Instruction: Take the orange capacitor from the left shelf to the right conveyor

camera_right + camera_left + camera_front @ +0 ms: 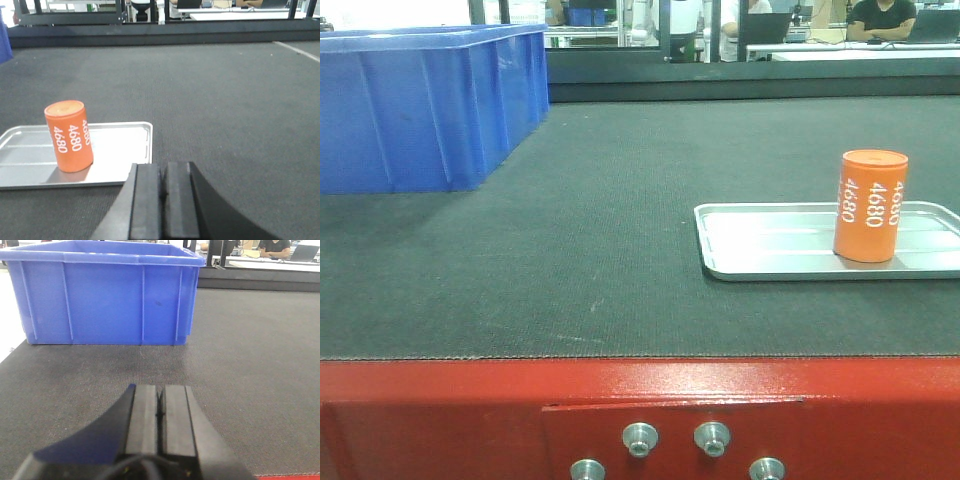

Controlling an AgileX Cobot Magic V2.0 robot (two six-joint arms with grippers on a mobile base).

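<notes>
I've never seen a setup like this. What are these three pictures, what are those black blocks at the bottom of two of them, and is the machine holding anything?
It is a two-armed robot. One picture looks ahead from its body; the other two come from cameras on its wrists. The black blocks are its grippers, the left gripper and the right gripper, both shut and holding nothing. The dark grey surface is a conveyor belt with a red front edge. On it sit a blue plastic bin and a shallow silver tray. An orange capacitor marked "4680" stands upright in the tray.
</notes>
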